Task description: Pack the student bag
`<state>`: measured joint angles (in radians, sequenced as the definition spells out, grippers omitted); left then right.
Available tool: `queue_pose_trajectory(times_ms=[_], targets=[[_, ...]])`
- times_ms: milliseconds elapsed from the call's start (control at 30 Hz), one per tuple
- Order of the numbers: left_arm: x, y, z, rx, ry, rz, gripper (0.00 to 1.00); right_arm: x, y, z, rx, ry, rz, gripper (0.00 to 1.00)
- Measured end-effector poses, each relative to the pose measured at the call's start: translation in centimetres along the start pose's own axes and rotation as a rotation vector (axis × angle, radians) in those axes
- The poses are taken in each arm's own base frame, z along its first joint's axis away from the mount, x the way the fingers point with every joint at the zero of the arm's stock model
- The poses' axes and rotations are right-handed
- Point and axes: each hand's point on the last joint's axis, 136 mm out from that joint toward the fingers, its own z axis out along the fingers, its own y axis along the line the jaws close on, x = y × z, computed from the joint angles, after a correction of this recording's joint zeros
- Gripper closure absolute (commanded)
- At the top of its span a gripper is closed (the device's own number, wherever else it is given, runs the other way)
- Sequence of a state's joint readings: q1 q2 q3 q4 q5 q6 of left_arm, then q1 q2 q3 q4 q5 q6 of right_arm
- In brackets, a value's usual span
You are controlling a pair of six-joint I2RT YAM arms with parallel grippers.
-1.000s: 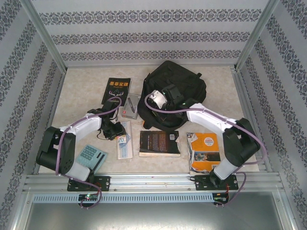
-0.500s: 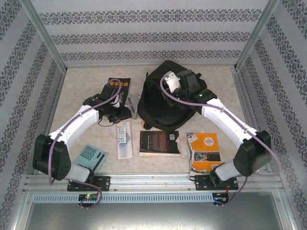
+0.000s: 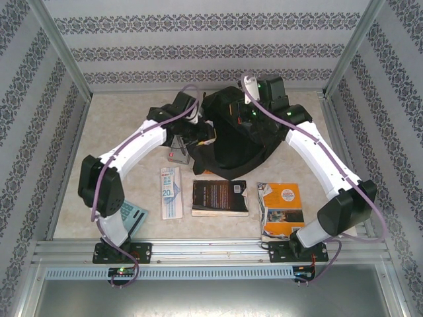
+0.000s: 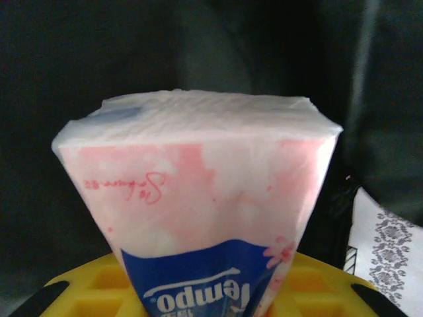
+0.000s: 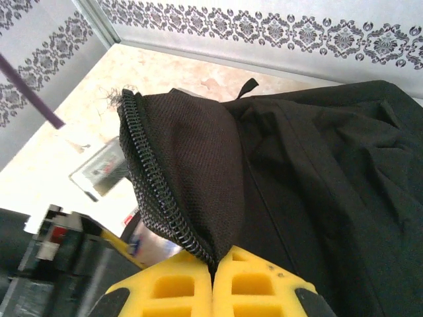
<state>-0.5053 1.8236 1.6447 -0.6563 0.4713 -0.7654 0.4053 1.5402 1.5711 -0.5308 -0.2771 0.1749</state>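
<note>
The student bag [image 3: 241, 142] is found slumped on the table [image 3: 109, 139], directly ahead of both grippers. Its zippered edge [image 5: 155, 191] is pinched between the pressed-together yellow fingers of the right gripper [image 5: 213, 267] and is held up as a raised flap of black mesh.

One Tempo tissue pack [image 4: 198, 191], pink, white and blue, is clamped between the fingers of the left gripper [image 4: 201, 297]. Its far end is pointed at dark bag fabric just beyond; whether fabric is touched cannot be told.

To the left of the right gripper, past the flap, one clear box [image 5: 99, 168] is seen lying on the table, with the dark wrist of the left arm [image 5: 46, 251] nearer in front of it. From overhead that box is seen just beside the left arm.

Behind the grippers, toward the arm bases, four more things are counted:
- one long white packet marked 20 [image 3: 170, 191]
- one black-covered book [image 3: 220, 197]
- one orange-covered book [image 3: 283, 210]
- one teal calculator [image 3: 135, 214], partly under the left arm

The zipper teeth are made out in the right wrist view and the pack's print in the left wrist view, while the books are given by the overhead view. Farthest off, the patterned wall [image 5: 264, 30] is seen.
</note>
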Motion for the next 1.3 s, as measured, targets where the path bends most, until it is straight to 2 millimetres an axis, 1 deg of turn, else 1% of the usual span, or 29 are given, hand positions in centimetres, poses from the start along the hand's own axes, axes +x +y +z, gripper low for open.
queue_pose_trajectory(times_ms=[67, 167, 400, 500, 667, 800, 833, 867, 967, 1000, 1033, 1067, 1100, 1167, 1233, 1300], targets=[[-1.0, -1.2, 0.6, 0.016, -0.009, 0.007, 0.93, -0.1, 0.0, 0.1, -0.002, 0.001, 0.029, 1.0], [-2.4, -2.7, 1.0, 0.037, -0.027, 0.016, 0.93, 0.0, 0.1, 0.2, -0.005, 0.005, 0.064, 1.0], [-4.5, -5.2, -0.6, 0.049, -0.079, 0.035, 0.9, 0.1, 0.1, 0.3, -0.008, 0.007, 0.128, 1.0], [-4.3, -5.0, -0.1, 0.038, -0.068, 0.025, 0.89, -0.1, 0.1, 0.3, -0.007, -0.001, 0.16, 1.0], [-3.6, -3.2, 1.5, -0.016, -0.042, -0.007, 0.88, -0.8, -0.8, 0.1, 0.009, -0.03, 0.223, 1.0], [-3.4, -2.4, 2.0, -0.04, -0.036, -0.028, 0.85, -1.4, -1.3, 0.0, 0.017, -0.054, 0.253, 1.0], [-3.4, -2.3, 2.1, -0.044, -0.037, -0.032, 0.81, -1.5, -1.3, 0.0, 0.016, -0.058, 0.26, 1.0], [-3.5, -2.1, 2.3, -0.05, -0.037, -0.037, 0.75, -1.6, -1.3, 0.0, 0.015, -0.061, 0.266, 1.0], [-3.8, -1.6, 3.6, -0.068, -0.024, -0.049, 0.69, -1.8, -1.3, 0.0, 0.012, -0.068, 0.279, 1.0], [-4.0, -1.6, 4.2, -0.071, -0.02, -0.05, 0.65, -1.8, -1.3, 0.0, 0.011, -0.069, 0.283, 1.0], [-4.5, -1.7, 4.9, -0.074, -0.017, -0.052, 0.57, -1.8, -1.2, 0.0, 0.008, -0.068, 0.289, 1.0], [-4.9, -1.8, 5.7, -0.075, -0.015, -0.048, 0.47, -1.9, -1.2, 0.0, 0.005, -0.07, 0.293, 1.0], [-5.4, -2.1, 6.4, -0.075, -0.013, -0.044, 0.39, -1.9, -1.1, 0.0, 0.003, -0.072, 0.294, 1.0], [-6.2, -2.9, 7.3, -0.07, -0.014, -0.026, 0.3, -2.0, -1.2, 0.0, 0.002, -0.077, 0.299, 1.0], [-6.6, -3.9, 7.5, -0.062, -0.022, 0.002, 0.24, -2.1, -1.6, 0.1, 0.002, -0.088, 0.313, 1.0], [-6.5, -4.6, 7.2, -0.063, -0.025, 0.022, 0.22, -1.8, -2.2, 0.4, -0.002, -0.09, 0.334, 1.0]])
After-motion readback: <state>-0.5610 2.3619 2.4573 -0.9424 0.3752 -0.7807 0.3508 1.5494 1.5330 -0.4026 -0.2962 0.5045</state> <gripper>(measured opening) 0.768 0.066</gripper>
